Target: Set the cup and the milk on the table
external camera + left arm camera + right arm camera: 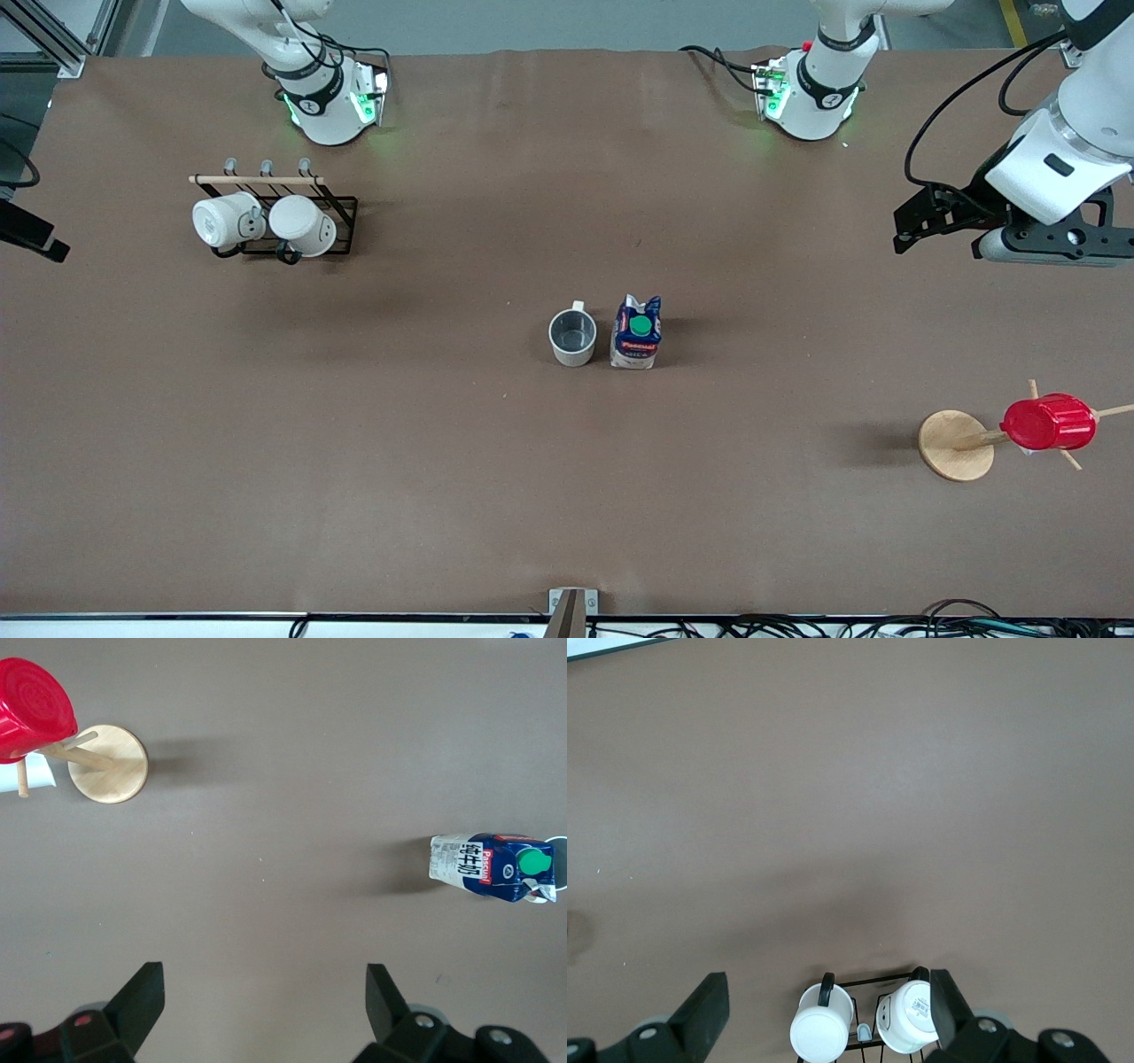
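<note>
The cream-beige cup (572, 337) stands upright in the middle of the brown table (443, 461), handle pointing away from the front camera. The milk (636, 335) stands upright right beside it, toward the left arm's end, with a small gap between them. My left gripper (912, 226) is open and empty, in the air over the left arm's end of the table. Its wrist view (266, 970) shows the milk (487, 866) and a sliver of the cup (562, 850). My right gripper (828, 979) is open and empty, high over the mug rack.
A black wire rack (337, 226) holds two whiter mugs (226, 221) near the right arm's base; it also shows in the right wrist view (864, 1028). A red ribbed cup (1048, 423) hangs on a wooden peg stand (955, 446) at the left arm's end.
</note>
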`<act>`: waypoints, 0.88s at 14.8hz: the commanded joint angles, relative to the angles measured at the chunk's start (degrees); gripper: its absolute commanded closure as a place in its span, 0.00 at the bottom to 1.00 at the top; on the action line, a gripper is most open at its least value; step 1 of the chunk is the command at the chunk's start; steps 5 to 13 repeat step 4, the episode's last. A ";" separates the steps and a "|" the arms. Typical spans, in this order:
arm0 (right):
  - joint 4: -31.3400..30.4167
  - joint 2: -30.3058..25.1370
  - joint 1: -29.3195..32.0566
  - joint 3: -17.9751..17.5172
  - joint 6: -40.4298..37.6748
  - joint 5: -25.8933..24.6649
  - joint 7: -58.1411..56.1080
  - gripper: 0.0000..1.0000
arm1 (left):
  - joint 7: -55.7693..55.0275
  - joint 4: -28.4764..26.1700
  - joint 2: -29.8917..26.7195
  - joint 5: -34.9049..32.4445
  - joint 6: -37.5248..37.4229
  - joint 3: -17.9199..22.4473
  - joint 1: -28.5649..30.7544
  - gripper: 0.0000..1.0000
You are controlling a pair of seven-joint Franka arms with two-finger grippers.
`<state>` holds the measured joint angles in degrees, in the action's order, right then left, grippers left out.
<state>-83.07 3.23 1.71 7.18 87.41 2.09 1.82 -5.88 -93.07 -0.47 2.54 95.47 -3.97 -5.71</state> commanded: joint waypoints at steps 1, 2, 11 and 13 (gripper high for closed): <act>-0.78 -1.21 -0.13 -0.24 -0.40 -0.07 0.91 0.00 | -1.76 -2.11 -1.81 -1.13 0.77 0.28 -0.01 0.00; -0.78 -1.21 -0.13 -0.24 -0.49 -0.07 0.91 0.00 | -2.20 -2.29 -2.25 -1.57 0.77 0.28 -0.01 0.00; -0.78 -1.21 -0.13 -0.24 -0.58 0.02 0.99 0.00 | -2.82 -2.90 -2.52 -2.71 0.77 0.10 -0.18 0.00; -0.78 -1.21 -0.13 -0.24 -0.58 0.02 0.99 0.00 | -2.82 -2.90 -2.52 -2.71 0.77 0.10 -0.18 0.00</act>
